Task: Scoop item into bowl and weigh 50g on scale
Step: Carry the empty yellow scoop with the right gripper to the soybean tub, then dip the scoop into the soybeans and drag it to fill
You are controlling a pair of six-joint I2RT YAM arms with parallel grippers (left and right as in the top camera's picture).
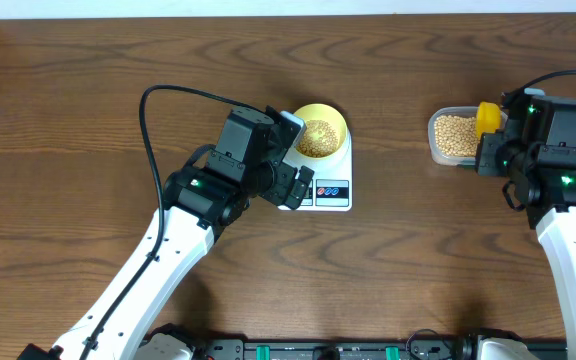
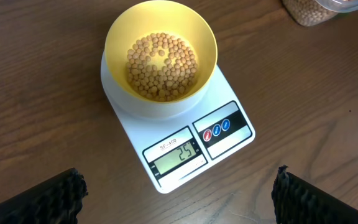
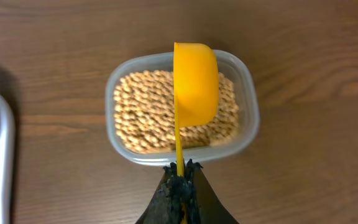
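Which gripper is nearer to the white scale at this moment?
Left. The left gripper hovers open at the front-left corner of the scale. The right gripper is well off to the side by the clear tub, shut on the yellow scoop.

Wooden table [image 1: 58, 90]: dark brown, bold grain, seen from overhead | clear plastic tub [image 3: 248, 118]: rectangular with rounded corners, standing on the table's right side | yellow scoop [image 3: 196, 81]: over the tub, cup's smooth outer side to the wrist camera, thin handle crossing the tub's near rim
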